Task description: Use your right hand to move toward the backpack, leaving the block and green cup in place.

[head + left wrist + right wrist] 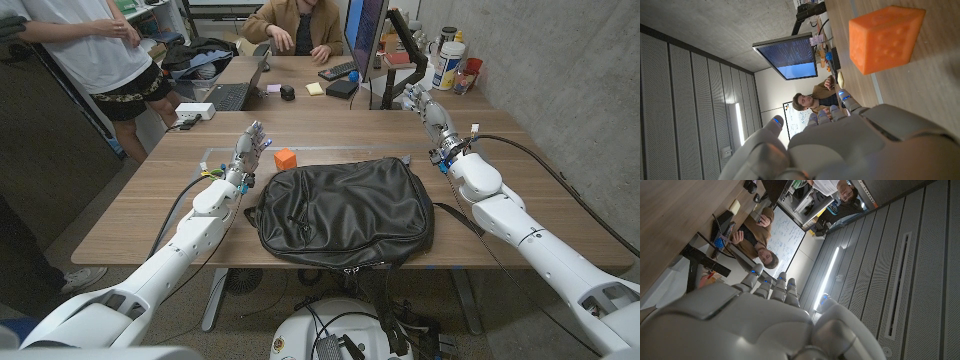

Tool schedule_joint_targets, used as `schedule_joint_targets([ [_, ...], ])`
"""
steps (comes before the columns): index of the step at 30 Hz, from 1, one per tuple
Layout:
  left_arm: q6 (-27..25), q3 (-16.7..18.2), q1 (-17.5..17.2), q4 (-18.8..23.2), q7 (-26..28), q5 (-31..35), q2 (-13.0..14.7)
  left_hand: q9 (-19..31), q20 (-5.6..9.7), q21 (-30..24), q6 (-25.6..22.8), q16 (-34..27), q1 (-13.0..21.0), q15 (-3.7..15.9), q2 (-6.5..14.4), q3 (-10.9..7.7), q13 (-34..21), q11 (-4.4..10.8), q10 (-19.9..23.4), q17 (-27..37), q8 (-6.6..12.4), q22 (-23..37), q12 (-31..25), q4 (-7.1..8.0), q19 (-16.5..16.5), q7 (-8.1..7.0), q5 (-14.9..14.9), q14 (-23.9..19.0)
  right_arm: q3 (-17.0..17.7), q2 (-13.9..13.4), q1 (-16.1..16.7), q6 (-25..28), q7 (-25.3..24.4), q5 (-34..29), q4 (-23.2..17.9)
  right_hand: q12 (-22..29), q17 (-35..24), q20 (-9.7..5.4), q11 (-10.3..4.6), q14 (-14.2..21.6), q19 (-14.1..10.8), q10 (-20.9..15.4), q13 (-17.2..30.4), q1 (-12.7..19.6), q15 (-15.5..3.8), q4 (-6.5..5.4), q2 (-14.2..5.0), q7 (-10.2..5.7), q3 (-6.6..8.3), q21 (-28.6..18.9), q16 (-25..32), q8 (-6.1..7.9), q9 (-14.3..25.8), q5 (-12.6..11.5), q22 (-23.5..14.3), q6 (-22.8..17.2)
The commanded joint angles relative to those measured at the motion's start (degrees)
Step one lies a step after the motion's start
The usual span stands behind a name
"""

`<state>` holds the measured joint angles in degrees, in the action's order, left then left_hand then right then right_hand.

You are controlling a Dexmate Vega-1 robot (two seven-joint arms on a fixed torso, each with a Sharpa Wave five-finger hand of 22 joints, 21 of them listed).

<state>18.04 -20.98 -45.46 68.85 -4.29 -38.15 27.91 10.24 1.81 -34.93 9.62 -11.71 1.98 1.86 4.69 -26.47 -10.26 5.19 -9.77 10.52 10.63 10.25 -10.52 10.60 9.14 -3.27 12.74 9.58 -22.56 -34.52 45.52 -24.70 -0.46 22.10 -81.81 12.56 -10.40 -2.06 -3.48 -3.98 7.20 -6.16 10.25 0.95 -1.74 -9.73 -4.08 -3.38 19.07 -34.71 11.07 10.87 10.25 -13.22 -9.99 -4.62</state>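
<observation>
The wooden desk [150,205] carries a black backpack [345,212], lying flat at its near middle. The right hand [425,108] is raised beyond the backpack's far right corner, fingers extended close together, holding nothing. The left hand [250,142] stands left of the backpack, fingers apart, empty. An orange block [285,158] sits just beside the left hand.

Orange block [886,38] beside left hand [850,145]
</observation>
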Motion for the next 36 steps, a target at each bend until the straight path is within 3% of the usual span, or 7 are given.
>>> schedule_joint_targets([
  [1, -0.1, 0.05, -0.18, 0.24, 0.16, 0.07, 0.14, 0.29, 3.24, 0.12, 4.15, -0.25, -0.48, 2.66, 5.17, -0.48, -0.21, -0.14, -1.38, 0.2, 0.23, 0.13, -0.23, -0.04, -0.36, -0.07, 0.19, 2.55, 0.01, -0.4, 0.26, -0.48, -0.64, -1.57, -0.9, 0.23, 0.01, -6.88, -0.08, 0.2, -0.02, -0.48, 0.29, 0.68, -4.05, 0.0, -5.05, -0.07, 0.37, 0.07, -0.16, 0.32, 0.23, -0.35, -0.18, -0.55],
  [36, 0.35, -0.05, 1.61, -2.82, -1.13, -0.21, -0.71, 0.29, 3.2, 0.52, 4.07, -0.21, -0.56, 2.63, 5.14, -0.56, -0.21, -0.1, -1.34, 0.19, 0.22, 0.15, -0.23, -0.03, -0.44, -0.14, 0.17, 2.54, -1.05, -0.9, -0.3, -1.92, -1.87, -7.23, -2.77, 0.17, 0.03, -6.87, 0.05, 0.49, -0.26, -0.75, 0.29, 0.75, -4.08, 0.03, -4.94, -0.28, 0.5, 0.49, -0.16, 0.32, 0.23, -0.35, -0.18, -0.95],
])
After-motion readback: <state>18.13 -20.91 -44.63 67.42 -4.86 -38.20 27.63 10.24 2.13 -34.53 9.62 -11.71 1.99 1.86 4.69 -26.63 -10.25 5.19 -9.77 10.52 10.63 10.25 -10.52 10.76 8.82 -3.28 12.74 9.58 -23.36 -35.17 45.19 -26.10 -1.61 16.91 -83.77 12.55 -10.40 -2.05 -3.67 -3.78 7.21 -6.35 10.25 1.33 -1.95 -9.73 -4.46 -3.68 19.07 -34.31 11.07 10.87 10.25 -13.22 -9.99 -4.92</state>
